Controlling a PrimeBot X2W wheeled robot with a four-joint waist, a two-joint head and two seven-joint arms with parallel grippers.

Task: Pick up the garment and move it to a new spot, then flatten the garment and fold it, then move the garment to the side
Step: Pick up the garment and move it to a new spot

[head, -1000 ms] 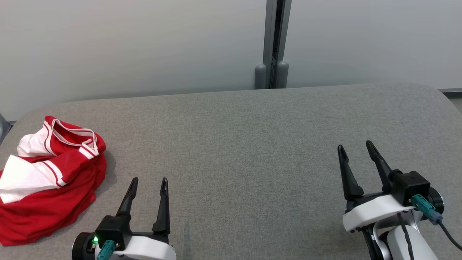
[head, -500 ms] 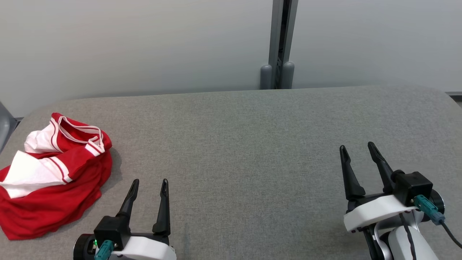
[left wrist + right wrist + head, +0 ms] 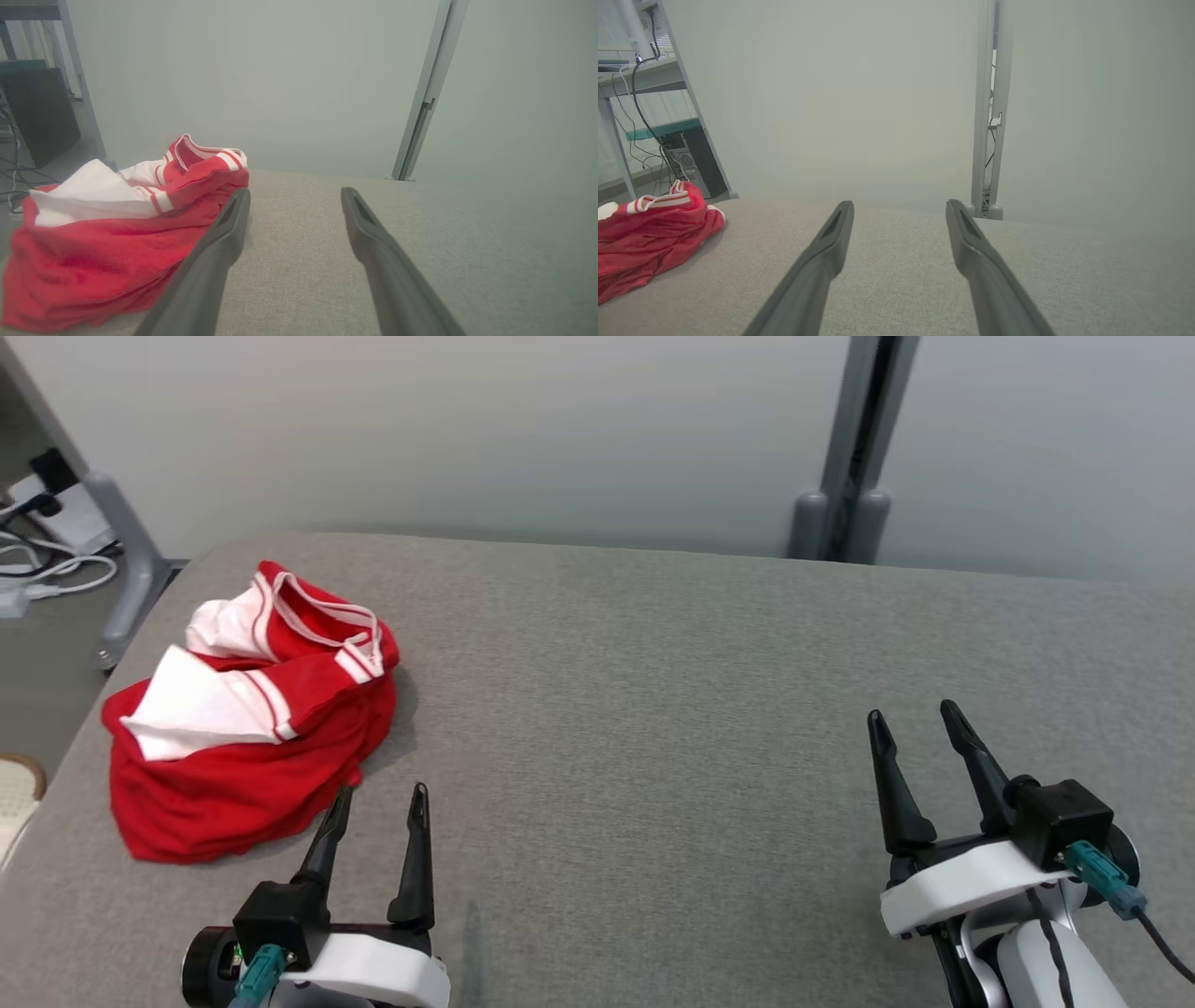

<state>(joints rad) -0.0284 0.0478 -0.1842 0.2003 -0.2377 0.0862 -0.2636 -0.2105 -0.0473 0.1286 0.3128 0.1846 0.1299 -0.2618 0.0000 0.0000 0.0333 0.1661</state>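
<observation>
Garment [image 3: 654, 228] — partly beyond right wrist view's edge

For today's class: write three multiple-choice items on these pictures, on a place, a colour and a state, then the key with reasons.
1. Where on the grey table is the garment? A. left end B. middle C. right end
2. What colours is the garment? A. blue and yellow B. red and white C. green and black
3. How is the left gripper? A. shut on the garment B. open, empty C. shut, empty
Key: 1 A, it lies beside the left gripper; 2 B, red cloth, white panels; 3 B, fingers apart, nothing between.
</observation>
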